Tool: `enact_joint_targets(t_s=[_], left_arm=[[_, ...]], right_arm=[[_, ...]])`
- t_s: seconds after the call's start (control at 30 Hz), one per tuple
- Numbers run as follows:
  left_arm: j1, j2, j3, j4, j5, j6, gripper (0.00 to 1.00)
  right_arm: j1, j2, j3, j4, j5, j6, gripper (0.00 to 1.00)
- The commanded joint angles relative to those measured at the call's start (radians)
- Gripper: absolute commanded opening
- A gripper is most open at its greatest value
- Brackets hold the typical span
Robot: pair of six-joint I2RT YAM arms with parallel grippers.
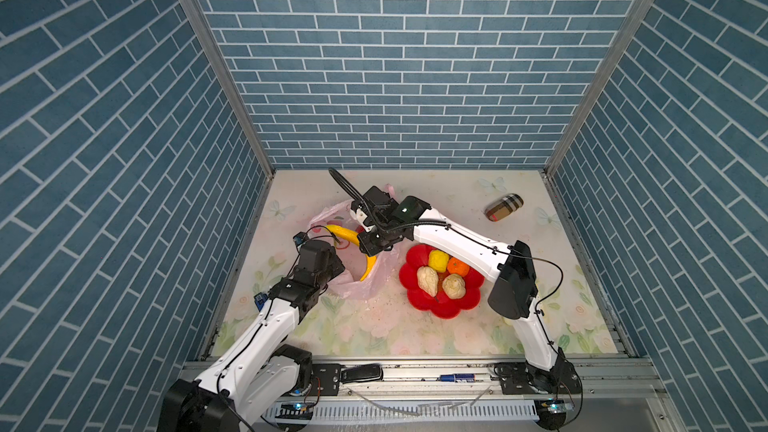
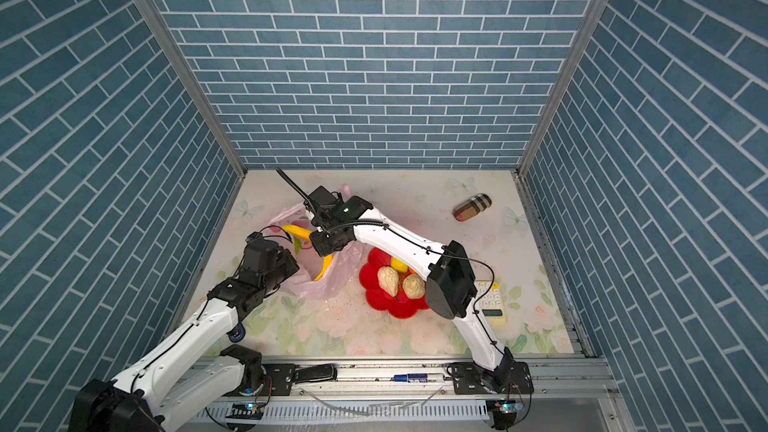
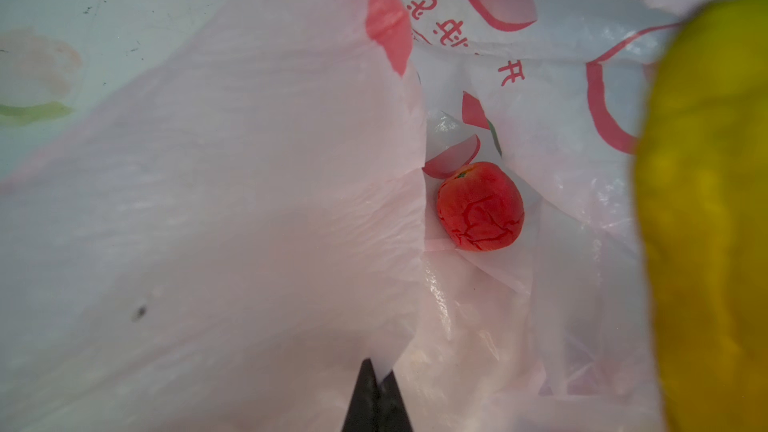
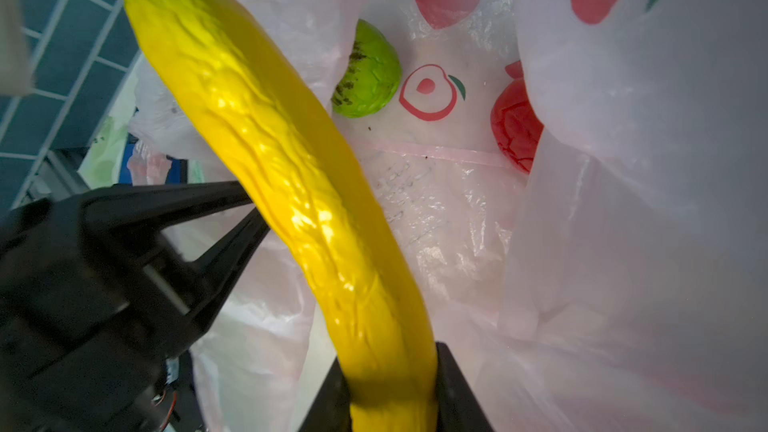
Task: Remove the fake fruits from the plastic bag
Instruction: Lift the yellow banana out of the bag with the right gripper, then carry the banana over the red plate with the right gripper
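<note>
With the left hand [image 3: 376, 384] clenched on the plastic bag [image 3: 249, 201] rim, the right hand [image 4: 392, 392] grasped the banana [image 4: 266, 151] over the bag's mouth, which probably next needed carrying clear to the red dish [image 1: 419, 299], while the wrinkled red fruit [image 3: 480, 206] and green ball [image 4: 370, 76] lay inside.

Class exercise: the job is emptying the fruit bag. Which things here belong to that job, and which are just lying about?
Job: plastic bag pinched by the left gripper; banana in the right gripper; wrinkled red fruit and green ball inside the bag; four fruits in the red dish.
Lying about: plaid case, calculator, marker pen on the front rail.
</note>
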Motion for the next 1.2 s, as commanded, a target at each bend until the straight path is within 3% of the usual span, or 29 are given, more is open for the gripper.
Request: enact_joint_targets(t_s=[0.0, 0.2, 0.4, 0.73, 1.17], left_arm=[[0.005, 0.001, 0.028, 0.016, -0.02, 0.006, 0.03], [0.006, 0.013, 0.022, 0.03, -0.015, 0.006, 0.03], [0.007, 0.019, 0.007, 0.043, -0.012, -0.004, 0.03], [0.021, 0.02, 0.029, 0.012, -0.013, 0.031, 0.03], [0.029, 0.065, 0.048, 0.049, 0.034, 0.028, 0.03]], right_arm=[[0.005, -0.065, -0.031, -0.065, -0.033, 0.032, 0.12], [0.006, -0.139, -0.092, -0.06, 0.001, 0.059, 0.12], [0.005, -0.218, -0.162, -0.084, 0.105, 0.083, 0.12], [-0.08, -0.499, -0.502, -0.077, 0.227, 0.214, 0.12], [-0.253, -0.832, -0.976, 0.005, 0.292, 0.516, 0.13]])
